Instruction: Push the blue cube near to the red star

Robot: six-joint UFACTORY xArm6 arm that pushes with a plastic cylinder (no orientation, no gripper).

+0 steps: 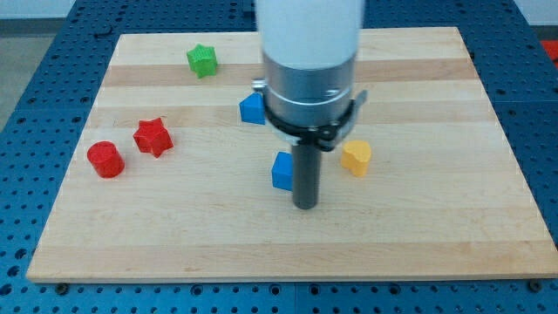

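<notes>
Nearest you, my tip (304,206) rests on the bench (418,235), touching the blue cube (282,171) on its right side. No claw shows. The red star (153,137) sits well left, beside a red cylinder (105,160). Farther back is a second blue block (252,109).

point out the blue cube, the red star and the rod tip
blue plastic cube (282,171), camera view, on its front face
red plastic star (152,137), camera view, on its centre
my tip (303,206), camera view, on the dark rod's lower end, just right of the cube
</notes>
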